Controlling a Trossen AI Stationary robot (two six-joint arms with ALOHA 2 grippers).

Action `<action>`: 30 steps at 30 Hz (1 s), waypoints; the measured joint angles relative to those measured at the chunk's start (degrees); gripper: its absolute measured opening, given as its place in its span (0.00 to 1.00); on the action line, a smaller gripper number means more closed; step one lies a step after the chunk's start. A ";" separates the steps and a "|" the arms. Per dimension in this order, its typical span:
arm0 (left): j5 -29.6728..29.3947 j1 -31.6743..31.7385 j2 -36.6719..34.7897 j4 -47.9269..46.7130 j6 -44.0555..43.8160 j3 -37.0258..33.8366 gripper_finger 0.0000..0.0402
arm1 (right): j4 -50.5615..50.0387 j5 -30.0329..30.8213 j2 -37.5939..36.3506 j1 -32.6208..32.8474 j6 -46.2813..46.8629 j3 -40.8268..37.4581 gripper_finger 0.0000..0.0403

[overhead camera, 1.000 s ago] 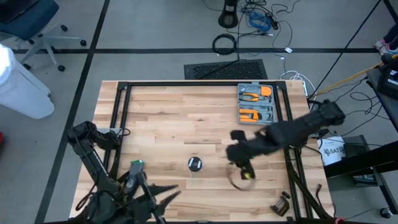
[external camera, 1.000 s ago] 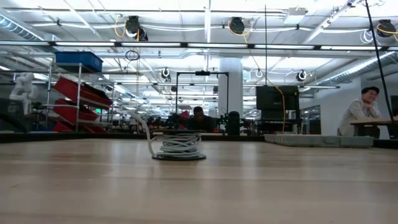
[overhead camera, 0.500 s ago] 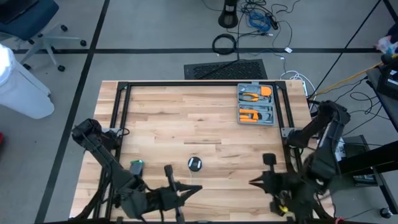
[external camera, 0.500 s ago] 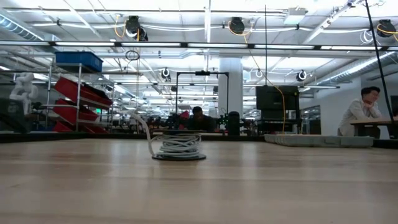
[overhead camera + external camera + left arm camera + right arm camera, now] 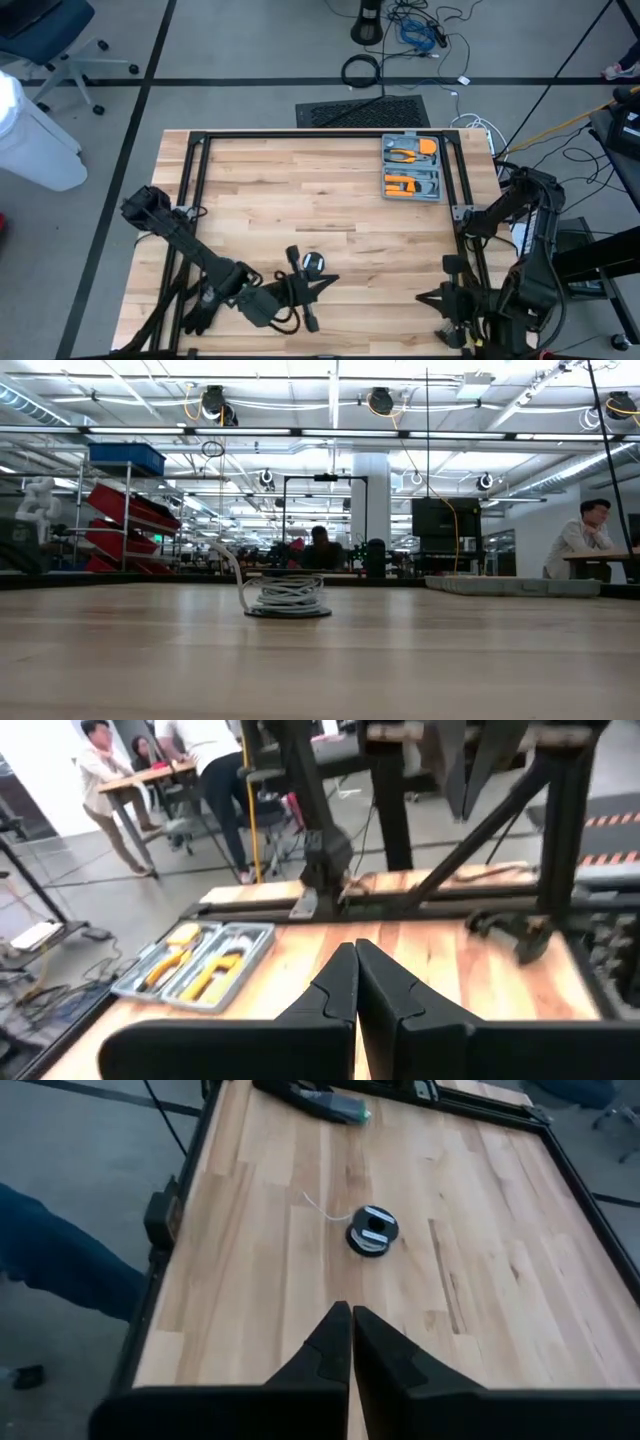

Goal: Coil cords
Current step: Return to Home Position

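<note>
**Once the cord is wound, only the parking is left**

Since the cord [image 5: 287, 596] sits as a neat bundle on the table [image 5: 270, 180], toward the arms' edge and about midway across, with neither arm touching it, I judge the winding finished. The step in hand looks to be the arms' return to rest. The left gripper [image 5: 356, 955] has its two dark fingers pressed together with nothing between them. Seen from above it lies close to the bundle, on the arms' side, yet the low view shows nothing against the coil. The right gripper [image 5: 351, 1318] is likewise closed and empty, at the table's right near corner, well apart from the cord. What remains calls for folding each arm clear without brushing the light bundle.

The cord is white, thin and flexible, stacked in tight rounded loops over a flat dark base. One loose end arcs upward and a fine tail lies on the wood. The tabletop is pale, matte butcher block inside a black metal frame [image 5: 300, 134]. A grey tool tray [image 5: 412, 167] of orange-handled tools [image 5: 400, 184] rests at the far right.
</note>
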 joint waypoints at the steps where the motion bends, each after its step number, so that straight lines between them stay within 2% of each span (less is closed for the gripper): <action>1: -0.19 -0.08 -0.37 -0.06 -0.23 -0.98 0.01 | -1.05 0.10 0.00 0.19 0.93 0.00 0.00; 5: -1.58 -1.47 -4.08 0.31 -2.90 -4.92 0.01 | -4.50 0.22 -1.06 0.81 4.47 -2.57 0.00; 10: -4.63 -4.53 -10.34 0.24 -6.56 -12.58 0.01 | 1.23 0.65 -8.21 0.68 8.56 -14.83 0.00; 13: -5.15 -5.64 -13.97 0.65 -9.98 -18.22 0.01 | 10.72 1.56 -14.09 0.09 6.52 -24.39 0.00; 18: -6.24 -6.22 -18.32 0.80 -17.18 -28.44 0.01 | 30.35 1.56 -23.87 -1.93 -2.32 -39.76 0.00; 23: -5.97 -5.63 -21.92 5.92 -18.08 -36.61 0.01 | 49.65 0.82 -32.07 -3.84 -13.13 -52.85 0.00; 30: -6.07 -5.68 -28.03 8.16 -17.99 -45.08 0.01 | 73.67 -6.18 -39.06 -8.88 -26.37 -65.40 0.00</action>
